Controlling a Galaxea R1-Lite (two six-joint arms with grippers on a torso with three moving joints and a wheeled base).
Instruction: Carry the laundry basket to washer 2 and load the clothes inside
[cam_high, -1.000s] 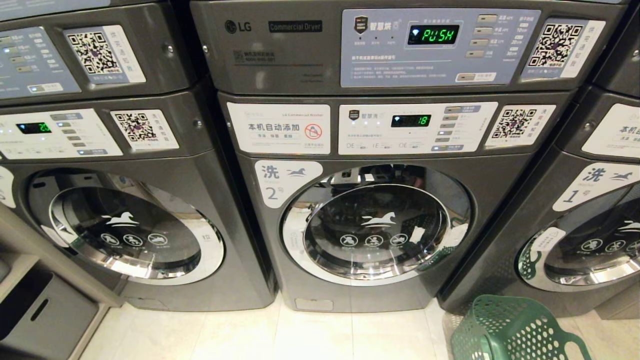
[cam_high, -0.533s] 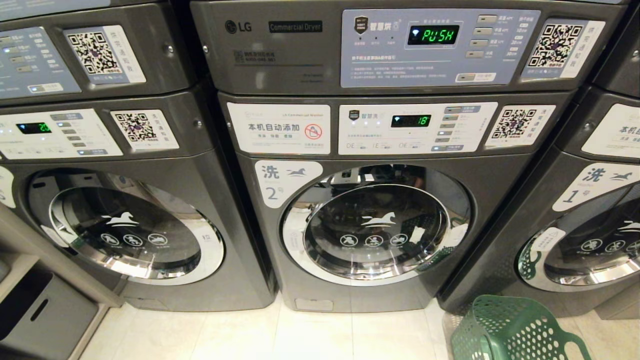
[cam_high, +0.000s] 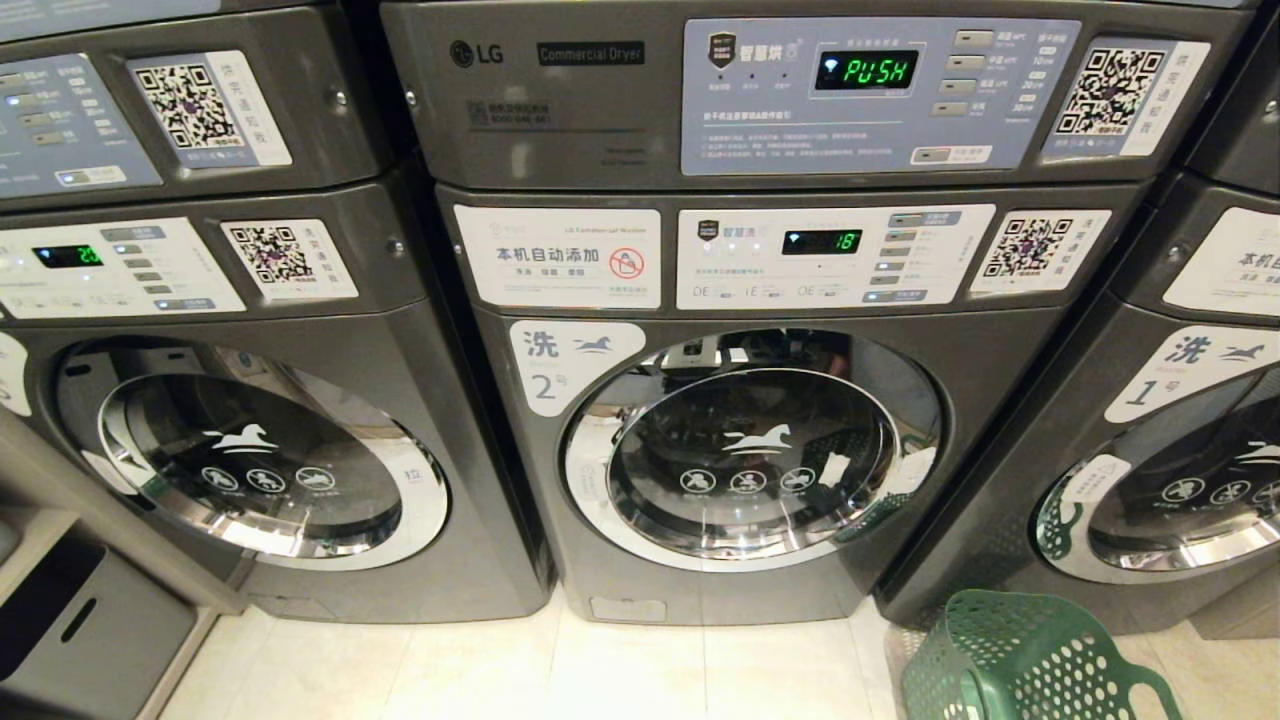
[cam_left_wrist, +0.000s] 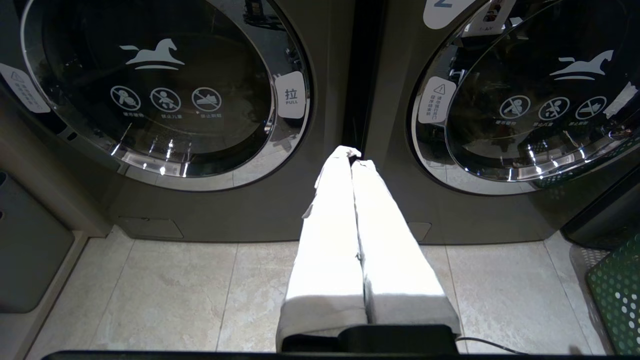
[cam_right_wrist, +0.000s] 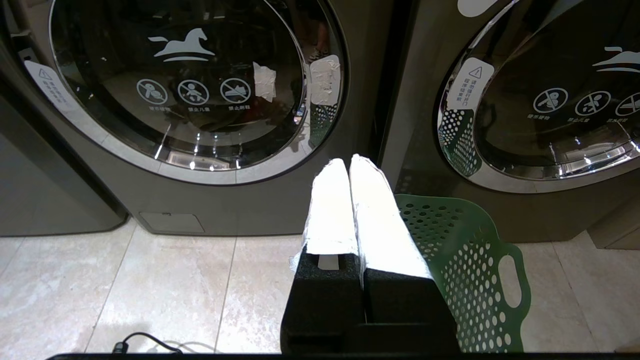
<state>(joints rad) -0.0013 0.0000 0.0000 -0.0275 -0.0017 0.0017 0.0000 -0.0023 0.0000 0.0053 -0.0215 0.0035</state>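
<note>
- Hanging low over the pale floor tiles (cam_left_wrist: 165, 295): left gripper (cam_left_wrist: 354, 156), white-wrapped fingers (cam_left_wrist: 327, 235) pressing together with nothing between them, pointing at the dark gap between two machine fronts.
- Hanging likewise over the tiles: right gripper (cam_right_wrist: 350, 162), white-wrapped fingers (cam_right_wrist: 375, 220) closing flat against each other, gripping nothing, tips aiming at the seam between washer 2 and the machine marked 1.
- Trailing across the tiles by the right wrist: a thin black cable (cam_right_wrist: 142, 340).
- Sitting on the floor at the robot's right: the laundry basket (cam_high: 1030, 655), green and dotted with round holes, oval handle cut-out showing (cam_right_wrist: 510, 280), just beside the right gripper and in front of the washer labelled 1 (cam_high: 1180, 470); contents not showing from any view.
- Standing straight ahead beyond the tiles: washer 2 (cam_high: 760, 450), dark grey, round chrome-rimmed door sitting shut, white horse label with a large 2 at its upper left, basket's green reflecting in the glass.
- Flanking on the robot's left: another grey washer (cam_high: 250, 460), door also sitting shut.
- Glowing above washer 2: a dryer panel (cam_high: 865, 70) reading PUSH in green.
</note>
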